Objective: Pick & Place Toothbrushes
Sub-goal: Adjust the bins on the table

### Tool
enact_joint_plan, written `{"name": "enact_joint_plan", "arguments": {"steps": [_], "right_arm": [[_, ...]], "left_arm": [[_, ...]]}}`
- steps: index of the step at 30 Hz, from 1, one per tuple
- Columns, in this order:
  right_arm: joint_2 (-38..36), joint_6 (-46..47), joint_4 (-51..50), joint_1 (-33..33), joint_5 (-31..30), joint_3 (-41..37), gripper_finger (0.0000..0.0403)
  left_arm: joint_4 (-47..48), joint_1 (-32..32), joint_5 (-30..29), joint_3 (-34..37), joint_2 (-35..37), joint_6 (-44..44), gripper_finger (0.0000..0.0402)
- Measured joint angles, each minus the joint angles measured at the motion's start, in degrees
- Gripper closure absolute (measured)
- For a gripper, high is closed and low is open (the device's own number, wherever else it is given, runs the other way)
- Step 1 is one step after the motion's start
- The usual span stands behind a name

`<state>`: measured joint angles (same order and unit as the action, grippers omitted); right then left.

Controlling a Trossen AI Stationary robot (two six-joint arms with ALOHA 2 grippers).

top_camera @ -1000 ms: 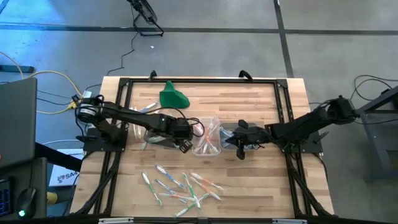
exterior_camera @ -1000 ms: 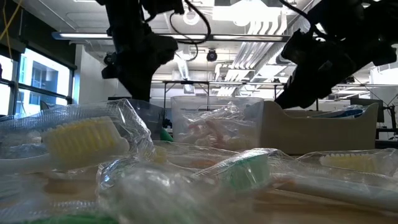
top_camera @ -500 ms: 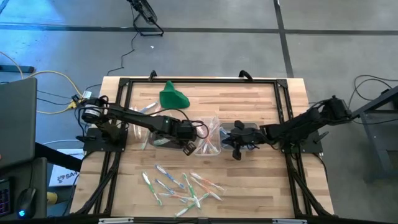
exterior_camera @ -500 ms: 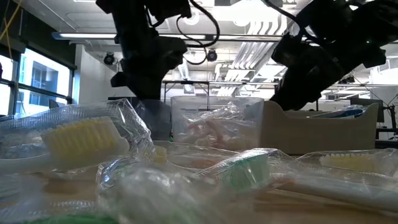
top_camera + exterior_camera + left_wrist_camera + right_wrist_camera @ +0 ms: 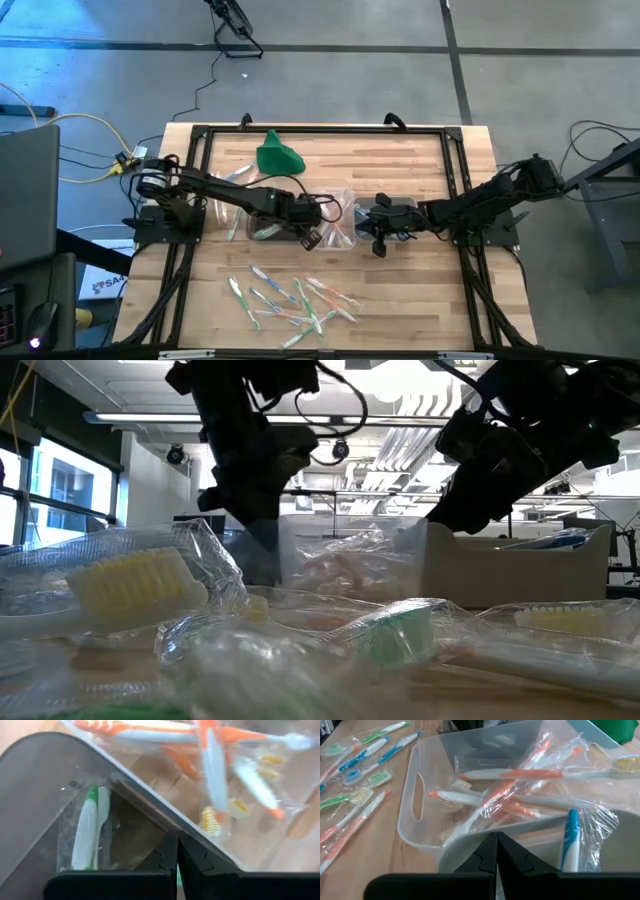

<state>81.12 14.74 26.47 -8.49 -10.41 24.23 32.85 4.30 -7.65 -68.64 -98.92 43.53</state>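
toothbrushes (image 5: 295,300) | wrapped in clear film, green, blue, orange | loose heap flat on table's near side | orange ones (image 5: 520,795) crossed in tub | count unclear

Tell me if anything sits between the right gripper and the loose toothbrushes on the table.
Nothing visible does. The right gripper, shut, hovers by the middle tub of orange toothbrushes; the loose toothbrushes lie on bare table nearer the front edge.

Both arms meet at the tubs (image 5: 335,218) in the middle. Loose toothbrushes (image 5: 293,301) lie at six o'clock. A green cloth (image 5: 277,155) sits at eleven.
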Motion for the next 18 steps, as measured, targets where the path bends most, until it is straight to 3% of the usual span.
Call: {"name": "enact_joint_plan", "arguments": {"steps": [18], "right_arm": [[-0.09,-1.37,-1.79,0.00,-1.73,0.00,0.0401]], "left_arm": [[2.11,-0.18,-0.60,-0.05,-0.63,-0.24,0.0402]]}}
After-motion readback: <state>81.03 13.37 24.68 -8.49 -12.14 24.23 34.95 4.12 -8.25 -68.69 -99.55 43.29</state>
